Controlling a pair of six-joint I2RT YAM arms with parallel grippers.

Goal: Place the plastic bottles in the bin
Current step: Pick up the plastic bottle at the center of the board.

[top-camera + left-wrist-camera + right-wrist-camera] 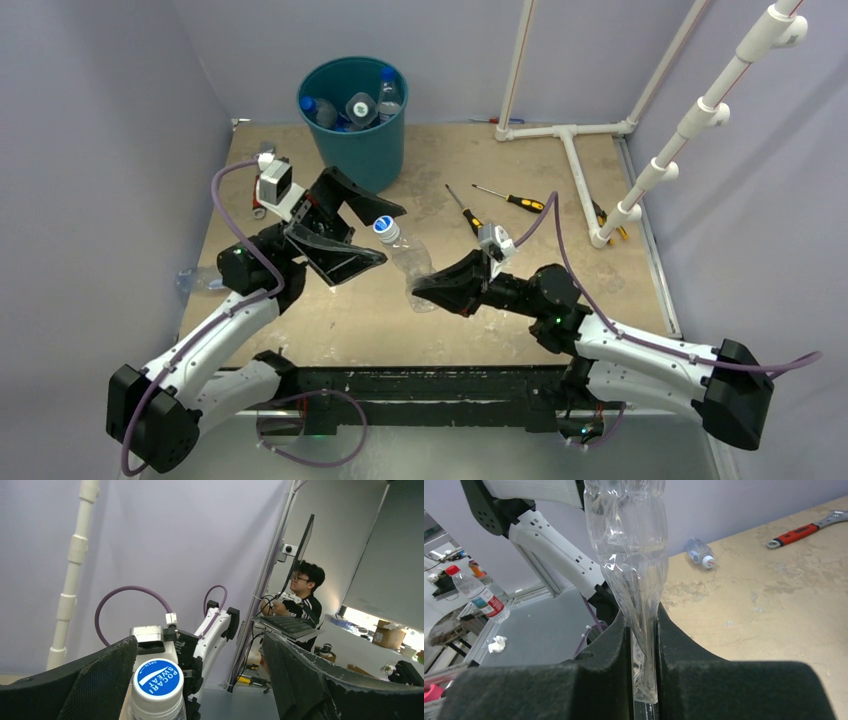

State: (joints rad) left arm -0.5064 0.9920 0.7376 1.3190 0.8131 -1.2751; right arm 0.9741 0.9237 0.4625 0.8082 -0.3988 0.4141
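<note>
- Bottle (408,262) in transfer: clear and crushed. It is held in the air above the table (450,150) between the two arms, with its blue cap (157,680) toward the left arm and its flattened base toward the right.
- Right gripper (642,630): pads squeezed tight on the flattened base. Its wrist view shows the plastic pinched to a thin fold between them.
- Left gripper (392,234): fingers stand wide apart, one on each side of the cap, gripping nothing that we can see.
- Bin (365,150): teal bucket at the far side of the table, beyond the left gripper. Several binned bottles (360,108) lie inside, one upright near the rim.
- Not yet binned: a stray bottle (195,280) lying at the left edge of the table, beside the left arm.
- Step, as we judge it: a pass between arms, with only the right holding. We cannot tell which arm is meant to carry.
- If the left takes it: close on the neck just under the cap, where the plastic is stiff. The right lets go only once that grip is firm.
- If the right carries: first draw the bottle out along its own axis so the cap does not catch a left finger.
- Risk: a grip on a thin fold lets the bottle pivot. We move slowly and release only with the whole bottle above the opening, aiming away from the upright one.
- Screwdrivers (520,203) and the red-handled wrench (804,530) are not ours to move.
</note>
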